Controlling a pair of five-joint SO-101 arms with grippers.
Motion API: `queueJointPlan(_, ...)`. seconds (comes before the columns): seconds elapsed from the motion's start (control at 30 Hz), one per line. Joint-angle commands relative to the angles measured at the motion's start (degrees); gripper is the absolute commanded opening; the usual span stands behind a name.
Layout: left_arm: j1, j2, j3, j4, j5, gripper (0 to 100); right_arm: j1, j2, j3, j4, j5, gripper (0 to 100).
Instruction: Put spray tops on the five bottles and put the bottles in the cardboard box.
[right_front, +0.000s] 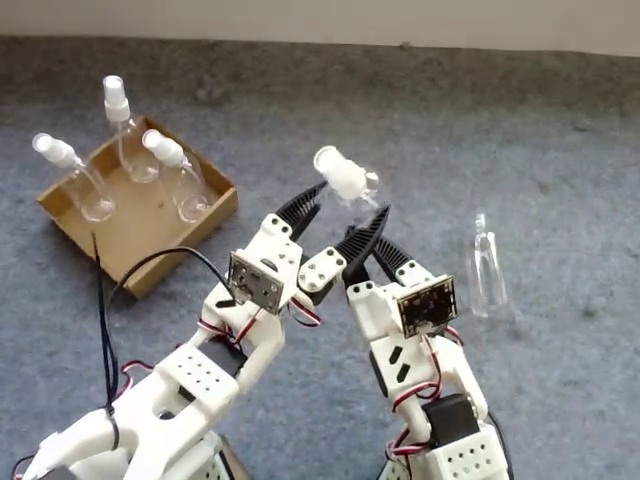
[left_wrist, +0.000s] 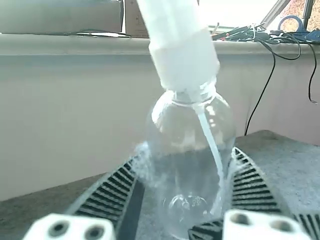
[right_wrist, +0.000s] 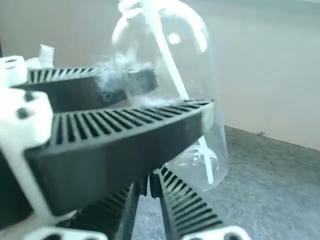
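Btwn left jaws sits bottle (right_front: 348, 180), btm hidden in high view.

Grey carpet (right_front: 560, 120) — pale wall (left_wrist: 75, 110) behind

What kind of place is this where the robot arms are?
Probably a workshop or lab: a grey carpeted table, loose cables and a tape roll on the ledge behind, a cardboard box.

Five bottles (right_front: 83, 182) (right_front: 130, 145) (right_front: 180, 180) (right_front: 345, 178) (right_front: 487, 268) are counted, four fitted with spray tops (right_front: 52, 148), one left bare. One cardboard box (right_front: 190, 240) and two arms (right_front: 255, 300) (right_front: 415, 335) are seen.
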Motion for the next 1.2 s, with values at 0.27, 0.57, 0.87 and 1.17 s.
queueJointPlan(0.27,1.6,-6.1,2.1,0.9,0.0,13,4.0,-0.9,6.7,-2.7,0.1,0.5)
queueJointPlan(0.57,0.5,-6.1,1.8,1.9,0.0,13,5.1,-0.9,7.2,-0.6,0.1,0.5)
queueJointPlan(0.87,-5.5,-6.1,8.3,1.7,0.0,13,7.9,-0.9,6.8,2.6,0.2,0.5)
queueJointPlan(1.17,-5.4,-6.1,15.5,1.7,0.1,13,18.3,-0.9,7.0,4.4,-2.5,0.5)
